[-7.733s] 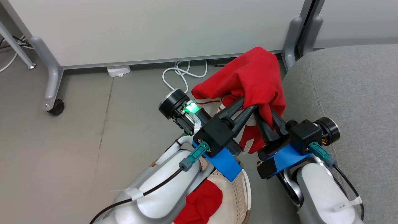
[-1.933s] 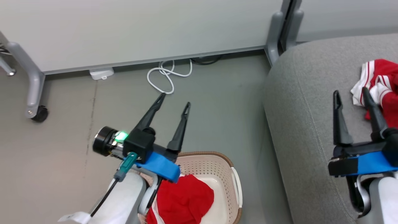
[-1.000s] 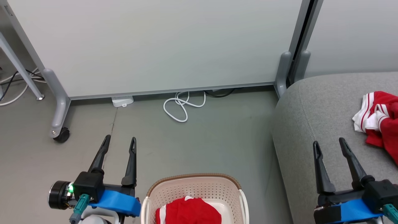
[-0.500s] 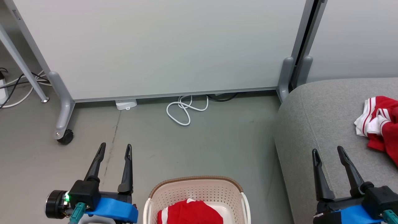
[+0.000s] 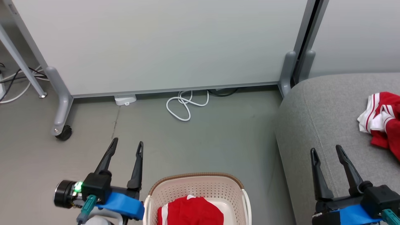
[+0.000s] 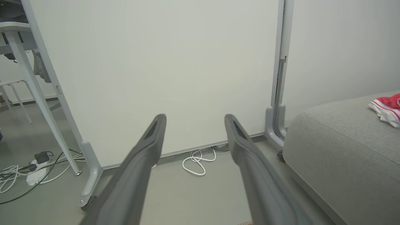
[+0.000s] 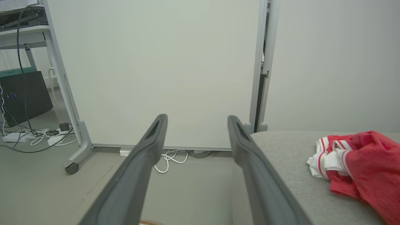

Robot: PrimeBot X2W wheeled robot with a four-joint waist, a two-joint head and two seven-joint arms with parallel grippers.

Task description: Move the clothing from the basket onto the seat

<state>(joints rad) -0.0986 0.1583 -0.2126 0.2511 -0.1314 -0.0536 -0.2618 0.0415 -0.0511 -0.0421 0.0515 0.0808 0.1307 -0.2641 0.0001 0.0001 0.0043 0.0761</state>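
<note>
Head view: left claw [image 5: 128, 141] and right claw [image 5: 325, 148], wide open and empty, flank the basket [image 5: 193, 175] near the seat [image 5: 312, 109] edge.

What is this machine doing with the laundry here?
A two-armed robot is moving clothes from a basket on the floor to a grey sofa seat. One red-and-white garment already lies on the seat, and a second red garment is in the basket. The left gripper and the right gripper are both open and empty, one on each side of the basket.
</note>
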